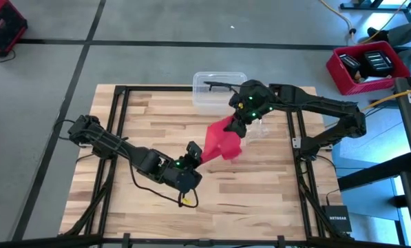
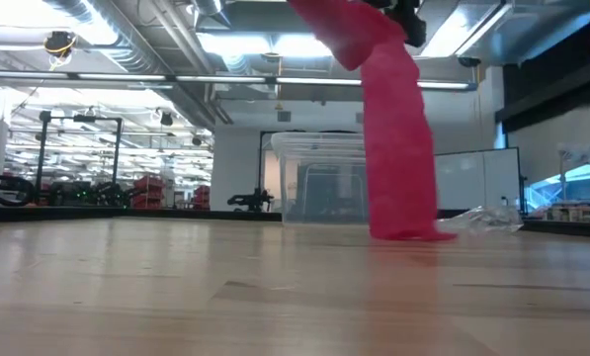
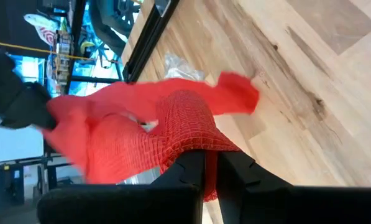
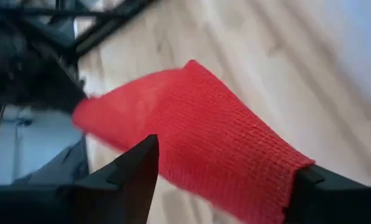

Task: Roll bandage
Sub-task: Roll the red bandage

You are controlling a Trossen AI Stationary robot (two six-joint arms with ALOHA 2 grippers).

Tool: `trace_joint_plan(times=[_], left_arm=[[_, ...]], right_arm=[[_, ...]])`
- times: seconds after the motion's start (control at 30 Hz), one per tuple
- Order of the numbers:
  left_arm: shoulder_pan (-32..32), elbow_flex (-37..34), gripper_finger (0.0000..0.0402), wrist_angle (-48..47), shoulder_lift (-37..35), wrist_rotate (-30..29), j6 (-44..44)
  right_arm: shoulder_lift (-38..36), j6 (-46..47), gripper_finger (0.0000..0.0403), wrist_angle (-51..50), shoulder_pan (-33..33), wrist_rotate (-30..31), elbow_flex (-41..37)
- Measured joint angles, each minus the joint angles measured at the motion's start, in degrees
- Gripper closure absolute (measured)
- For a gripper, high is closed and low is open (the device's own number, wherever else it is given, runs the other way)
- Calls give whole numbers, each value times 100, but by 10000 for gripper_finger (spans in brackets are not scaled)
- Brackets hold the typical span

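Observation:
The bandage (image 1: 222,141) is a bright red knitted strip that hangs in the air between my two grippers over the middle of the table. My left gripper (image 1: 193,155) is shut on its near-left part (image 3: 141,124). My right gripper (image 1: 236,127) stands higher, at the strip's far end, with its fingers wide apart (image 4: 222,180) and the strip (image 4: 204,124) filling the gap. In the low view a length of the bandage (image 2: 398,148) drops straight down and its lower end (image 2: 413,235) rests on the tabletop. My left gripper pinches a bunched fold of the bandage (image 3: 197,146) between its two shut fingers. It comes in slanting down from the table's left. The cloth arches over the fingertips and runs on toward the other gripper, clear of the table at the hold. My right gripper has the flat strip lying between its spread fingers. One edge (image 4: 163,165) is against one finger and the other edge (image 4: 288,180) against the other. Whether the fingers clamp it I cannot tell. From there the strip runs down toward my left gripper.
A clear plastic box (image 1: 215,89) stands at the table's far edge, just behind the right gripper. A crinkled clear wrapper (image 1: 260,129) lies on the wood to the right of the bandage. Bare wood stretches across the near half of the table (image 1: 260,200).

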Motion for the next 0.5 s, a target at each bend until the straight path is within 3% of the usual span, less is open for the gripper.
trace_joint_plan(times=[0.07,0.13,0.3,0.43,0.5], left_arm=[[0,0,392,-11,0,0,-112],[0,0,392,-51,0,0,-142],[0,0,387,-55,0,235,-142],[0,0,386,-50,2,943,-388],[0,0,385,-56,9,1313,-597]], right_arm=[[58,-184,166,-361,-94,-531,-15],[75,-403,166,-504,-87,-539,-15],[107,-347,166,-433,-160,398,-11],[122,-236,166,371,-163,1766,-8],[160,-260,166,500,-164,1944,-5]])
